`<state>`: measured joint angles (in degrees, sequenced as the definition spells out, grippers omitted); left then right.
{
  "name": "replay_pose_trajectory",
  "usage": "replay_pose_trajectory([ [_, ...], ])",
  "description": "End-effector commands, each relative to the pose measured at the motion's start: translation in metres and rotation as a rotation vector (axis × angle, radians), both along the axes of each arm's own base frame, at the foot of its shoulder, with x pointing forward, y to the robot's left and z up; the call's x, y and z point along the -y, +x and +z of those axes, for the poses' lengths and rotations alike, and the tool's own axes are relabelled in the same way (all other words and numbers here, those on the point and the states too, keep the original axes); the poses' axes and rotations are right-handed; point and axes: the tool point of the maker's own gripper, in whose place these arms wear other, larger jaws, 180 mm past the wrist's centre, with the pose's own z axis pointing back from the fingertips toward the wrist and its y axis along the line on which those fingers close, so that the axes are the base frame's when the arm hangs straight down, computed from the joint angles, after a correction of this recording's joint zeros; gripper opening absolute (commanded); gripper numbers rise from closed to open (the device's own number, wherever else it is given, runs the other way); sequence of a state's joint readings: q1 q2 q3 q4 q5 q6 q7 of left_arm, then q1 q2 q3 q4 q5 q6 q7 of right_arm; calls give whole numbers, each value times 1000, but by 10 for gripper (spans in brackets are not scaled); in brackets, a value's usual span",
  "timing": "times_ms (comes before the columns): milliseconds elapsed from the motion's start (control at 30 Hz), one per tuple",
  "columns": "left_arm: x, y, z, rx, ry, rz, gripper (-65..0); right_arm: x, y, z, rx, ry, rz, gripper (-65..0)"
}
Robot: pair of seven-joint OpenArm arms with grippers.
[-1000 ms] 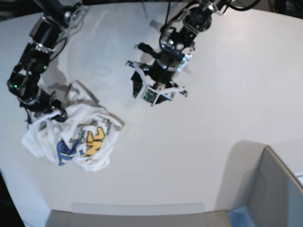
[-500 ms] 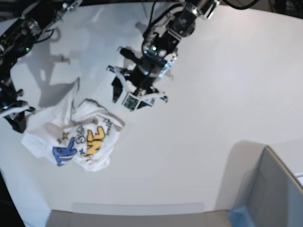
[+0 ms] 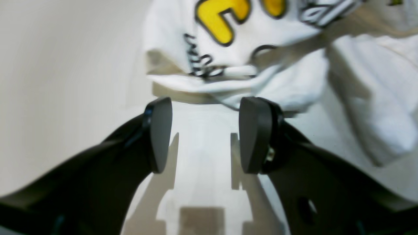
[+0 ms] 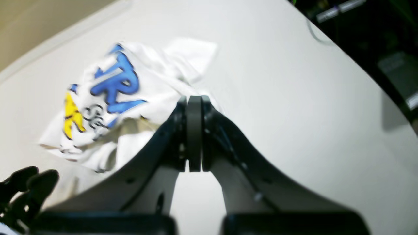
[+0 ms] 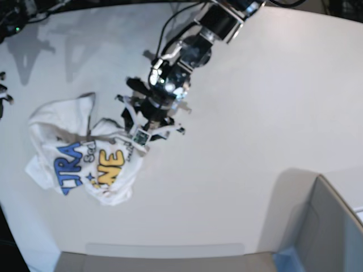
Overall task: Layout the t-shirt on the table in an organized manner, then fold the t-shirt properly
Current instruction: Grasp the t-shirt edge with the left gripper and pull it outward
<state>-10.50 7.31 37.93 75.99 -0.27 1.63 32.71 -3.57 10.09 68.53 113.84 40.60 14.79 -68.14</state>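
1. Shirt (image 5: 85,158) lies crumpled in a heap on the left part of the table (image 5: 255,113), print up, blue letters toward the left, yellow toward the right. Not spread yet, so the layout step is only starting.
2. Right end effector (image 4: 195,130): jaws pressed fully together, holding nothing, up off the cloth; in base view it is at the far left edge, barely visible.
3. Left end effector (image 3: 205,130): jaws wide apart, empty, well above the table just beside the shirt's right edge. The bunched hem with black script sits right ahead of the pads (image 3: 160,133), not yet between them.
4. Step in hand, as I judge it: left arm goes in to pinch that near edge.
5. To do it well: slide forward low so one pad goes under the fold, and take a single layer of hem, not the whole wad.
6. Close fully before lifting, then pull right, away from the heap, so the cloth opens out.
7. Risk: grabbing several layers just drags the lump along.
8. Grey box (image 5: 334,232) at lower right is well apart, no obstacle.
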Motion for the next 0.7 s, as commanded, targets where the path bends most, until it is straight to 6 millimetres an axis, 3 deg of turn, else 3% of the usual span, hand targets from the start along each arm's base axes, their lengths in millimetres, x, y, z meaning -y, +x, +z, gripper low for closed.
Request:
replay_pose_trajectory([
  [0,7,16,19,65,-21,-3,-315,5,1,16,45,-34,0,-650],
  [167,1,38,7,59,40,-3,-315,4,-6,6,8,-33,0,-650],
  [267,0,53,21,55,-15,19,-315,2,-13,-4,-19,-18,-4,-650],
  [400,-23,80,36,-7,-178,134,-315,1,-22,-13,-56,-13,-4,-650],
  [600,-29,90,9,-111,-181,160,-315,2,-29,-20,-88,-13,-5,-650],
  [667,-28,90,9,-114,-186,158,-316,2,-29,-20,-88,-13,-5,-650],
])
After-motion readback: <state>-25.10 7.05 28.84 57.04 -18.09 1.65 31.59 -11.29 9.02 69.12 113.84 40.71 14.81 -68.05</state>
